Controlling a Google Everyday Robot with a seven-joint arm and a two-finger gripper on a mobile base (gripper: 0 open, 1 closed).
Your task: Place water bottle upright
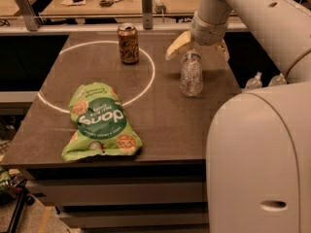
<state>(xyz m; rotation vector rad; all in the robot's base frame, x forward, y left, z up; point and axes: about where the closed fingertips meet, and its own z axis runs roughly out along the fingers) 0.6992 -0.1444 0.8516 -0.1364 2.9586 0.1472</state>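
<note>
Since water bottle (191,75) lies on its side, gripper (197,56) splayed wide at its 12 o'clock, we move in low to grasp it.

Dark grey table (170,130) with a white circle (153,74) marked on it. A brown soda can (128,43) stands upright just inside the circle's far edge. A crumpled green snack bag (99,120) lies flat, near left, over the line. Two small pump bottles (253,80) sit off the right side. The gripper (200,47) hangs over the far right of the table.
</note>
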